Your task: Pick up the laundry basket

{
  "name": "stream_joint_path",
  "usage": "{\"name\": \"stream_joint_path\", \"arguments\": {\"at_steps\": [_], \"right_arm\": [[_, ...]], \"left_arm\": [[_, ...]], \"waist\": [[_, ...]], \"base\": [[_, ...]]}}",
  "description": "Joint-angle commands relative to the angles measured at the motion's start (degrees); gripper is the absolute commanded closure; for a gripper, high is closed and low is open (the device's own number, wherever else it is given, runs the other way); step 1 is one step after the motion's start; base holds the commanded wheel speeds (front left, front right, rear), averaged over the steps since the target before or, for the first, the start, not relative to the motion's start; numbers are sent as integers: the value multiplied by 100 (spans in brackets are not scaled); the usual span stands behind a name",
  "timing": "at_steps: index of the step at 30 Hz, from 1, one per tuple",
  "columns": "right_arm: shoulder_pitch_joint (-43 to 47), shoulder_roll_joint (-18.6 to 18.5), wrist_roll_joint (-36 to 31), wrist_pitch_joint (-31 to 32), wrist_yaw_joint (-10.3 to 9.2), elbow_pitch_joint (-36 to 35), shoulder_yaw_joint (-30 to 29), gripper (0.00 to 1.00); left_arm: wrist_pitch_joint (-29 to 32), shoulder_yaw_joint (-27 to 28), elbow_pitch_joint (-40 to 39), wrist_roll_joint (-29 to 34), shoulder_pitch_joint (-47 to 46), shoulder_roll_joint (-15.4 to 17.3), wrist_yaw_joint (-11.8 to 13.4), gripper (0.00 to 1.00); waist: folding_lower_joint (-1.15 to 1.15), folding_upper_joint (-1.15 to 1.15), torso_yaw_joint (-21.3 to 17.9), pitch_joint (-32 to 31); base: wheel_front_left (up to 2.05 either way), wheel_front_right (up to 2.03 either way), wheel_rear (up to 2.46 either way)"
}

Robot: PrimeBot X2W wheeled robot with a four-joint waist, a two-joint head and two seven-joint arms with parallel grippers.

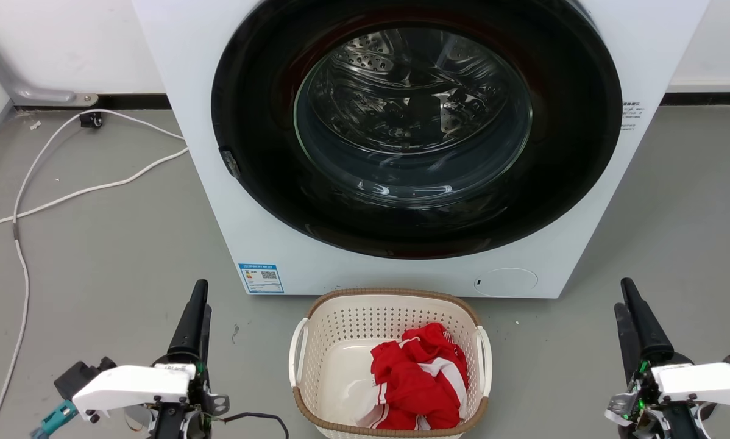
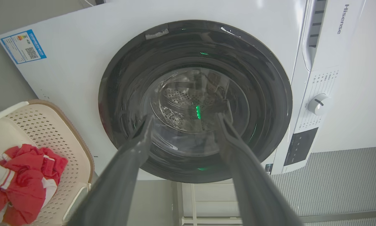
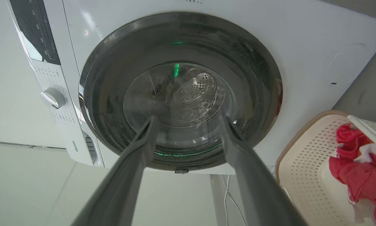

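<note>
Left gripper: fingers spread wide, nothing between them, nothing held. Right gripper: same, fingers well apart and empty. In the head view both grippers sit low at the left and right edges, fingers pointing up toward the washer, each well apart from the laundry basket. The basket stands upright on the grey floor between the two grippers, just in front of the washer's base and below its round door; can't tell if it touches the washer. A red-and-white garment lies crumpled inside it, toward the robot's right. A white cable trails on the floor to the left, clear of the basket. Handling, judged: thin perforated plastic, likely light, fairly stiff but the walls could flex if squeezed; smooth and probably slippery. The load is soft and small, sitting off-centre, so a slight tilt is possible. Best hold looks like the two white side handles, left handle for the left gripper and right handle for the right, lifted evenly. Pinching the brown rim is a weaker option.
</note>
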Motion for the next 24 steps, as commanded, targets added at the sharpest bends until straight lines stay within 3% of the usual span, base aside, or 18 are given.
{"name": "stream_joint_path", "arguments": {"at_steps": [1, 12, 24], "right_arm": [[-50, -8, -333, -66, 2, -153, 23, 0], [27, -6, -2147, -328, 4, -418, 53, 0], [116, -4, -3856, -582, 5, -614, 91, 0]], "left_arm": [[-74, -28, -177, 244, -141, 14, -7, 0], [-335, -133, -461, 1406, -178, 14, -9, 0], [-587, -371, -570, 3066, -273, 14, 80, 0]], "waist": [[0, 0, 2, 2], [0, 0, 24, 15], [0, 0, 34, 45]], "base": [[0, 0, 0], [0, 0, 0], [0, 0, 0]]}}
